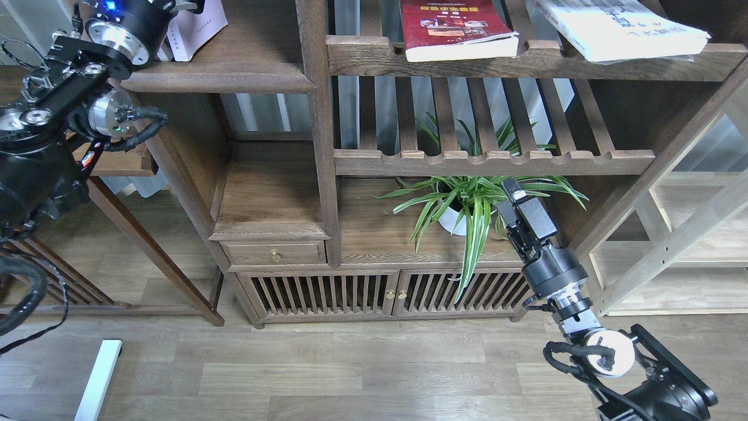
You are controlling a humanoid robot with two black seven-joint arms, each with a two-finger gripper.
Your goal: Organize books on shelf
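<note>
A pale lavender-white book (pixel 201 26) stands tilted on the solid dark-brown shelf (pixel 222 76) at the top left. My left gripper (pixel 182 6) is right against the book's left edge, mostly cut off by the top of the view, so its jaws are hidden. A dark red book (pixel 456 29) with a yellow title and a large white book (pixel 619 26) with blue characters lie flat on the slatted upper shelf. My right gripper (pixel 514 193) points upward in front of the plant, fingers together and holding nothing.
A potted spider plant (pixel 467 204) sits on the low ledge right beside my right gripper. A slatted shelf rail (pixel 491 161) runs just above it. A vertical post (pixel 318 128) divides the bookcase. A small drawer (pixel 274 254) and slatted cabinet doors (pixel 385 292) lie below.
</note>
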